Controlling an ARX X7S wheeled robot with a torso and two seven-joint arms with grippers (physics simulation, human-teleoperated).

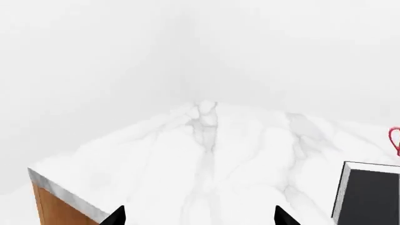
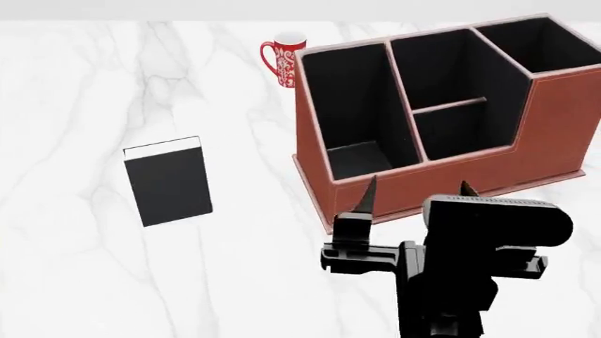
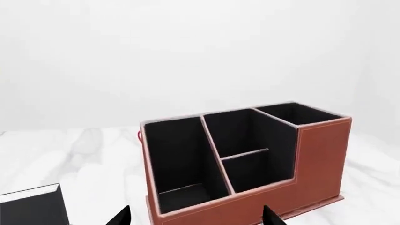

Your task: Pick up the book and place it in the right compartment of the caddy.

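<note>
The black book [image 2: 168, 181] stands upright on the white marble table, left of the caddy; its white page edge faces up. It also shows in the left wrist view [image 1: 370, 193] and the right wrist view [image 3: 33, 208]. The reddish-brown caddy [image 2: 451, 176] stands at the right, its compartments empty; it fills the right wrist view [image 3: 319, 164]. My right gripper [image 2: 416, 191] is open and empty, hovering at the caddy's near front wall, its tips also in the right wrist view [image 3: 196, 216]. My left gripper [image 1: 198, 216] is open and empty over bare marble; it is out of the head view.
A red-and-white patterned mug [image 2: 283, 58] stands behind the caddy's left corner; its handle shows in the left wrist view [image 1: 394, 140]. The table's left corner and wooden side [image 1: 53, 206] show in the left wrist view. White walls lie beyond.
</note>
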